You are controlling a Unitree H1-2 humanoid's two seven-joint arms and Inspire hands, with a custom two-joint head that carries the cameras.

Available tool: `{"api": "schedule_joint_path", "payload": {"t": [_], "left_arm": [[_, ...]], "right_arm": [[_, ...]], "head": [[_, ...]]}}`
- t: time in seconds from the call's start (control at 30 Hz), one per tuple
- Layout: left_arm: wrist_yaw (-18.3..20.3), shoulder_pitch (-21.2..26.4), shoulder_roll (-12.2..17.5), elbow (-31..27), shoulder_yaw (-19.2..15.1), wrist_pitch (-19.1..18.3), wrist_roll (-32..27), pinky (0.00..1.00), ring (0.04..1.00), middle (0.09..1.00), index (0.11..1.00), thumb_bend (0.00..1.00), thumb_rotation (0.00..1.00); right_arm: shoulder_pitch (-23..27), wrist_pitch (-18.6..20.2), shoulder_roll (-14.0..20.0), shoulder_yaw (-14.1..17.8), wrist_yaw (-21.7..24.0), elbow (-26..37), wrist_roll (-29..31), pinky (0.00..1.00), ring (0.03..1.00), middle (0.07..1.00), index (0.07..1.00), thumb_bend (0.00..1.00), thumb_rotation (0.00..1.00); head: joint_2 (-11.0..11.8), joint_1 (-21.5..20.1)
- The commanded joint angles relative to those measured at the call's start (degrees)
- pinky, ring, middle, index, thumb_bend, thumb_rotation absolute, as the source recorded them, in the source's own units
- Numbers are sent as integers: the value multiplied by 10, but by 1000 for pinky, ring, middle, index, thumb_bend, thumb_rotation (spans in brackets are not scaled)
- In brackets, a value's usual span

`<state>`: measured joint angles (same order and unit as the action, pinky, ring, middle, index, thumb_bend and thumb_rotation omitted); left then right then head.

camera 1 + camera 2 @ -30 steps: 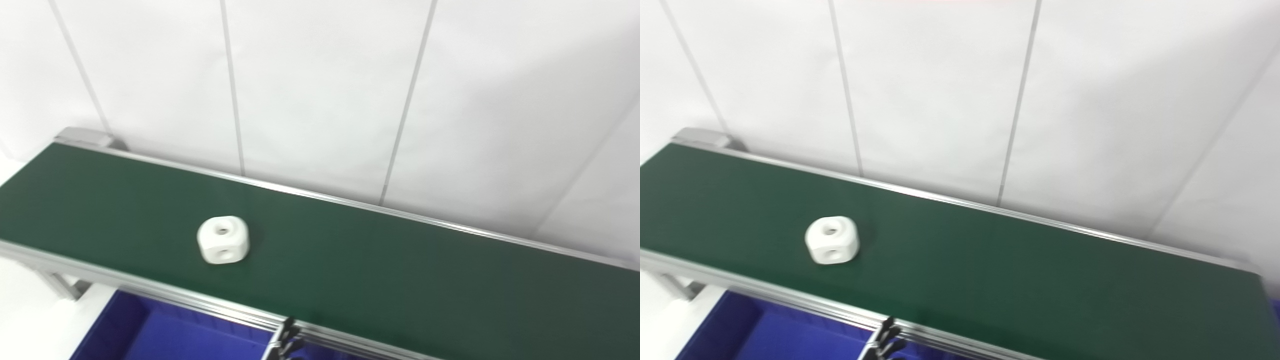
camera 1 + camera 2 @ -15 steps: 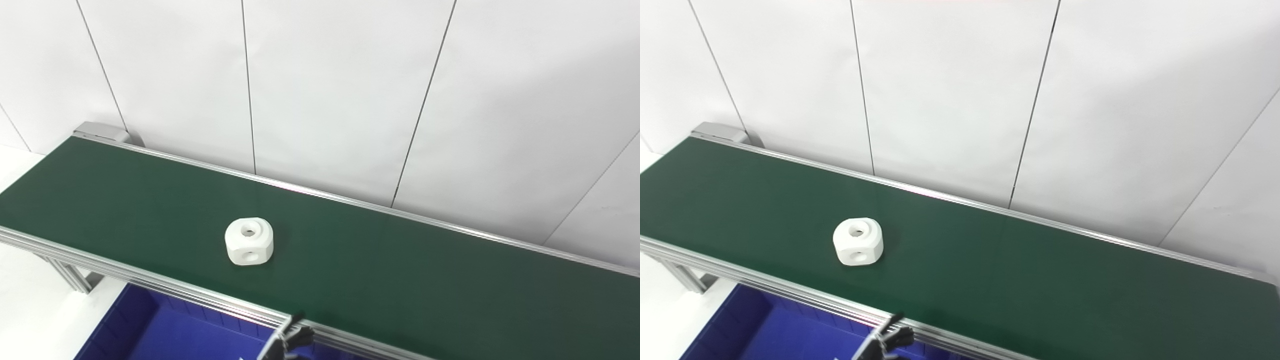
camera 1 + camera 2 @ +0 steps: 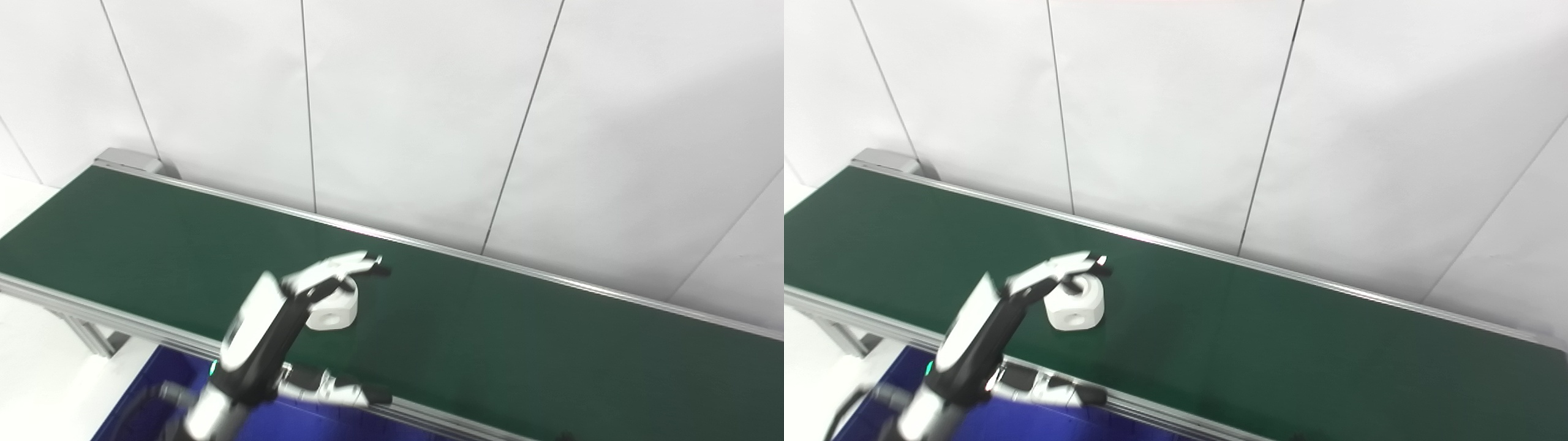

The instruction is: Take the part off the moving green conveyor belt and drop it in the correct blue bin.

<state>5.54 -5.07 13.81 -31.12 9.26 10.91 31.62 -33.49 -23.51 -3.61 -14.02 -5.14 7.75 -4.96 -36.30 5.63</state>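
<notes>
The left hand (image 3: 288,306), blurred, hides the left edge of the white part (image 3: 334,309) on the green belt (image 3: 520,343), fingers spread above it, holding nothing. The squat part has one hole facing near; the blue bin (image 3: 1029,422) is mostly cut off.

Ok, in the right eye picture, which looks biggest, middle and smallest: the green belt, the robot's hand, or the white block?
1. Green conveyor belt, biggest by far.
2. Left hand, reaching over the block; it is nearer the camera, so its size is unsure.
3. White part, looks smallest, partly hidden by the fingers.
</notes>
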Motion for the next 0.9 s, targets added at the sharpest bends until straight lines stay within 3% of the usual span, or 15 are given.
{"api": "schedule_joint_path", "payload": {"t": [0.0,0.13,0.23,0.43,0.6,0.87], "left_arm": [[42,44,8,-13,7,-22,29,680,817,872,820,1000,336],[96,118,24,27,18,-42,91,765,861,897,841,1000,301],[103,149,26,70,25,-44,123,787,875,900,851,1000,308],[78,199,13,175,37,-56,172,845,888,892,858,1000,284],[55,219,-9,244,46,-87,202,867,906,901,863,1000,302],[41,208,-34,281,53,-142,221,892,917,904,866,992,328]], "right_arm": [[3,-25,-11,-6,5,6,-1,1000,1000,1000,1000,880,1000],[4,-24,-14,-8,5,7,-4,1000,1000,1000,1000,886,1000],[3,-22,-14,-9,6,10,-6,1000,1000,1000,1000,895,1000],[2,-19,-16,-14,7,14,-5,1000,1000,1000,1000,865,1000],[-1,-15,-19,-17,6,19,-6,1000,1000,1000,1000,863,1000],[-6,-11,-22,-22,5,27,-9,1000,1000,1000,1000,848,1000]], "head": [[-1,-4],[-3,-9],[-4,-13],[-8,-22],[-12,-29],[-19,-34]]}}
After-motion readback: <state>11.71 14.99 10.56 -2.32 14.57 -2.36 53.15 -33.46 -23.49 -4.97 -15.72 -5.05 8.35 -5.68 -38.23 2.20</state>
